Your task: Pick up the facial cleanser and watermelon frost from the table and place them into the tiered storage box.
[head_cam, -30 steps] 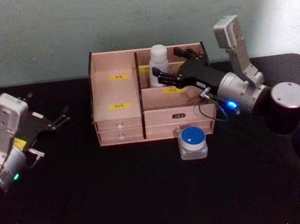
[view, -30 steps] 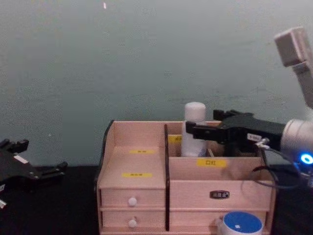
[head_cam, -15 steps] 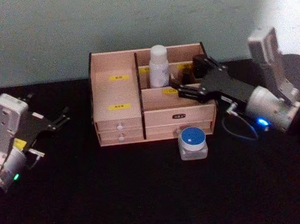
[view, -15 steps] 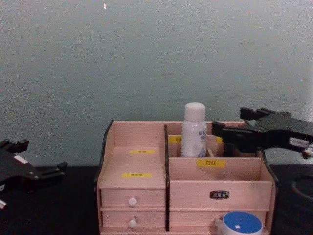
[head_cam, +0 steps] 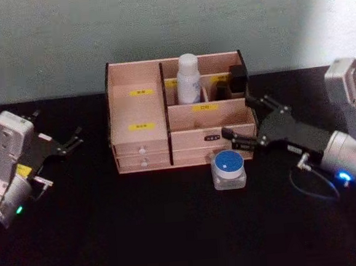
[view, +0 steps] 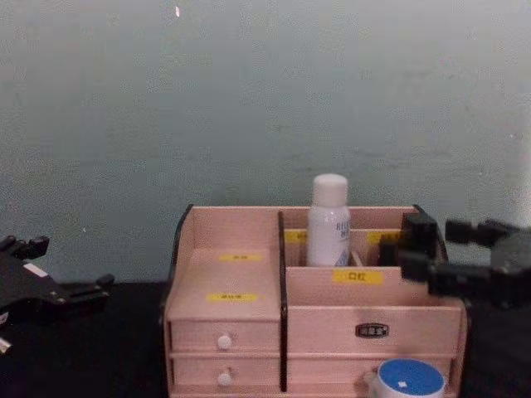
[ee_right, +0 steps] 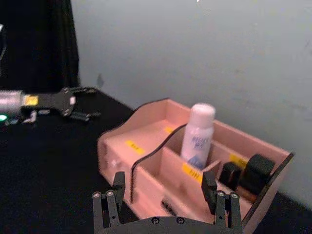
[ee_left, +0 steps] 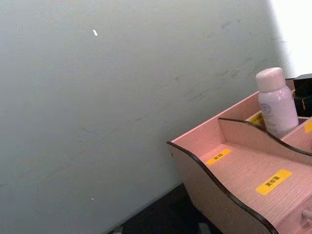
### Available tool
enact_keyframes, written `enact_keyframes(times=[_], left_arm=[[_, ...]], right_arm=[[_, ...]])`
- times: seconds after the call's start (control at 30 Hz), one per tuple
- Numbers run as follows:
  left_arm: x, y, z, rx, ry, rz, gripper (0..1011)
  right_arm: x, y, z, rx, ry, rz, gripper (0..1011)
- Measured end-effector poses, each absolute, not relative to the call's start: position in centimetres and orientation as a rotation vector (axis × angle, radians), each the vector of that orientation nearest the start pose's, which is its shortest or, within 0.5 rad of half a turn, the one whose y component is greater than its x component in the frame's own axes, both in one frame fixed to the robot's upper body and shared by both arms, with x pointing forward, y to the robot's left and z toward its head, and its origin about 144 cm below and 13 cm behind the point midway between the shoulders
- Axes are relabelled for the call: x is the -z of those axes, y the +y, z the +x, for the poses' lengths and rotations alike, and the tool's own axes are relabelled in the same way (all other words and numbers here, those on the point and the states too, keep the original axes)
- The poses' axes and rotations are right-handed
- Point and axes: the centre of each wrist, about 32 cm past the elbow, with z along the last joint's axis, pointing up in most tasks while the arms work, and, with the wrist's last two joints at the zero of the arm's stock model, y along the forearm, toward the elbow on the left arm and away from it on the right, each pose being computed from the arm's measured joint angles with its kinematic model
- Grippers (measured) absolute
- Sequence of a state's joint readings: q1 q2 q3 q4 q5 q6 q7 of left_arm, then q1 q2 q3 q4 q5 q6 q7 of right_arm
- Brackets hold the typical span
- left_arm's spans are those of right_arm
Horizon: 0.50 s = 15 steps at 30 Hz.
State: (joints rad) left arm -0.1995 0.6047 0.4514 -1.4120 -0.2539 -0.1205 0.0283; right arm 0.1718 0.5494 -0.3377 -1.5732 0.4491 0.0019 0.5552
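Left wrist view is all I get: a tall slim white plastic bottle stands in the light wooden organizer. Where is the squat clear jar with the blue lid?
Observer: The squat clear jar with the blue lid sits on the black table, just in front of the light wooden organizer, not in it.
Operator: Is anything holding it?
Observer: No. The right gripper is open and empty, at the organizer's right front corner, higher than the jar.
Operator: And the other arm?
Observer: The left gripper is open, parked well off to the organizer's left.

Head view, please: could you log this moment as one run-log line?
facial cleanser: upright in tiered storage box | watermelon frost: on table | right tool: open, near frost | left tool: open, parked left
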Motion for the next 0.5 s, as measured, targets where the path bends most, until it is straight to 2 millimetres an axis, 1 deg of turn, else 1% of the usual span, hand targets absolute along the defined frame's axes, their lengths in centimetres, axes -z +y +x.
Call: enact_keyframes(times=[0.3, 0.5], left_arm=[[-114.0, 31.0, 48.9, -1.248, -0.285, 0.304, 1001], [-114.0, 31.0, 48.9, -1.248, -0.285, 0.304, 1001]], right_arm=[[-117.6, -29.4, 47.2, 0.705, -0.003, -0.173, 1000], [-117.0, -29.1, 46.9, 0.716, 0.016, -0.209, 1000]])
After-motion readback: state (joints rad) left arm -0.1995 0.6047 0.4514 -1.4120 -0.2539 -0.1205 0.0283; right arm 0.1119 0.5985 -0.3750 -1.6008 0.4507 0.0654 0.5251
